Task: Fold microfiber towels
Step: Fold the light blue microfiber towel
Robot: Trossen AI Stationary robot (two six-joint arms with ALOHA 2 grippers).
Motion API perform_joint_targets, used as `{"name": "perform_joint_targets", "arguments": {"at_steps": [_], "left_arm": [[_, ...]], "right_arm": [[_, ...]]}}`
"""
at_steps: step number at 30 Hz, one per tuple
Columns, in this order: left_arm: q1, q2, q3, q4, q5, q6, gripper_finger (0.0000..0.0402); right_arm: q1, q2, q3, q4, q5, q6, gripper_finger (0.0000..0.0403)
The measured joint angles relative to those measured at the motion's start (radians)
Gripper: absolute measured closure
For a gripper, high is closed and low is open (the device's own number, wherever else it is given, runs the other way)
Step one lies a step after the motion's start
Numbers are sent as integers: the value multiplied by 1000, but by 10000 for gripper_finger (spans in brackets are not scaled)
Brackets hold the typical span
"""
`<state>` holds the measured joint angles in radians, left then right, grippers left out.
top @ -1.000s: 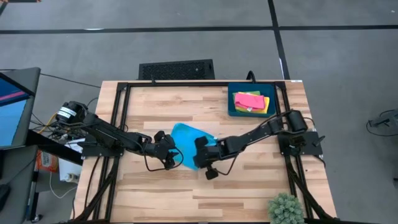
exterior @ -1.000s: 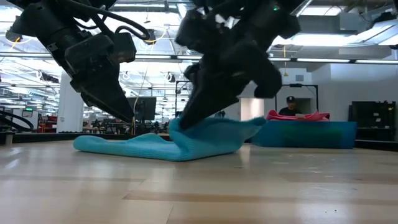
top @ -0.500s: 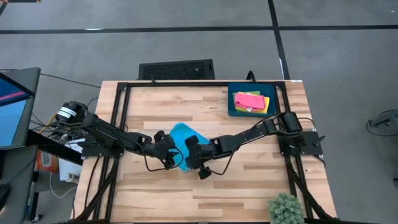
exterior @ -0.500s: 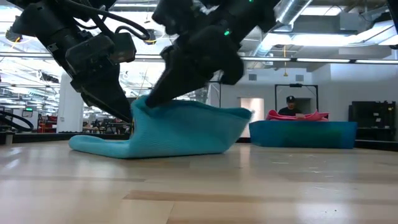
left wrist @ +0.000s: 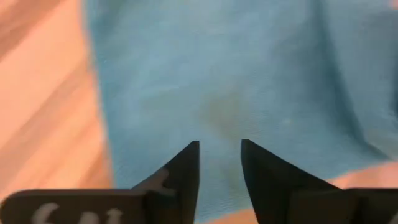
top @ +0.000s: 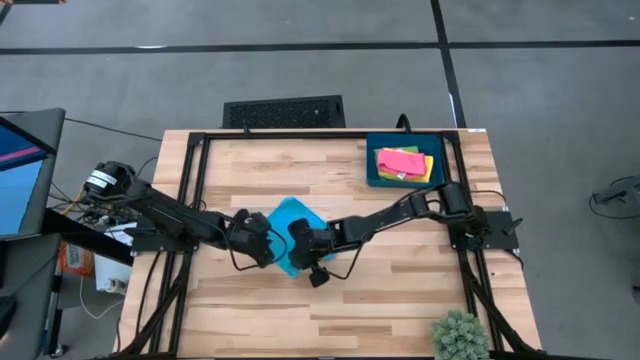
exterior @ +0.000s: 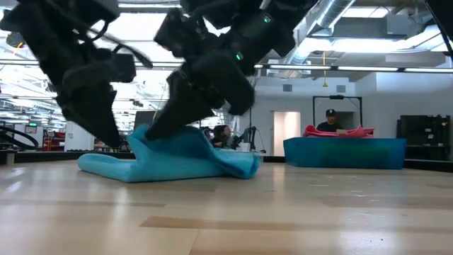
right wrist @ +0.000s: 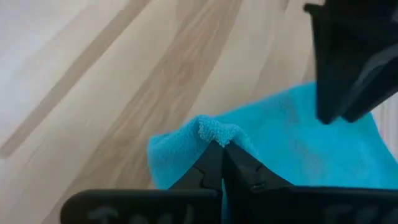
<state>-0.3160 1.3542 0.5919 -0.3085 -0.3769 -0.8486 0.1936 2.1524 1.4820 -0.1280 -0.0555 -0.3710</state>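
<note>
A: So, from above: the dark blue tray (top: 372, 172) sits at the far right of the wooden table (top: 400, 290). What's in it?

B: A pink towel (top: 399, 160) on top, with a yellow towel (top: 428, 168) showing under its edge. I can't make out any other colour in there from this view.

A: And the blue towel (top: 287, 222)?

B: Mid-table, between the two grippers. The left gripper (top: 262, 243) is at its left edge, the right gripper (top: 301, 246) on top of it.

A: The level view?

B: It shows what the overhead can't: the blue towel (exterior: 185, 154) is doubled over, a raised peak of it at the right gripper (exterior: 152, 131). The left gripper (exterior: 113, 140) is just above the cloth's left part. The tray (exterior: 345, 152) is behind, pink cloth (exterior: 338, 131) poking above its rim. A person (exterior: 329, 122) sits far back.

A: Left wrist camera?

B: The fingers (left wrist: 180, 171) stand slightly apart, nothing between them, the blue towel (left wrist: 236, 81) spread beneath.

A: Right wrist?

B: The right gripper (right wrist: 221, 152) is pinched tight on a corner of the blue towel (right wrist: 205, 134), lifted off the bare wood.
</note>
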Motion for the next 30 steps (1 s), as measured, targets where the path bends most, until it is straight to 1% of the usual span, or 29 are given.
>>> {"name": "perform_joint_targets", "arguments": {"at_steps": [4,6,8,11,14,17,21,25,30], "left_arm": [[-29,-3,0,-137,-88,-77,332],[-34,6,-2,-159,-102,-92,353],[-34,10,-16,-134,-107,-80,371],[-20,30,-55,3,-98,-6,394],[7,65,-108,131,-62,11,398],[36,95,-144,233,-52,14,398],[69,110,-145,260,-38,85,401],[103,113,-147,328,-16,173,401],[139,114,-148,348,-1,209,400]], "right_arm": [[0,11,-3,5,-1,-4,377],[0,11,-1,7,-2,-4,379],[0,13,-1,3,-2,-4,381],[0,14,-1,7,-2,-4,381],[0,14,-1,9,-4,-3,378],[0,14,-1,11,-33,3,377],[1,14,-2,39,-51,3,380],[-6,14,-2,69,-52,4,381],[-20,14,-2,87,-53,4,374]]}}
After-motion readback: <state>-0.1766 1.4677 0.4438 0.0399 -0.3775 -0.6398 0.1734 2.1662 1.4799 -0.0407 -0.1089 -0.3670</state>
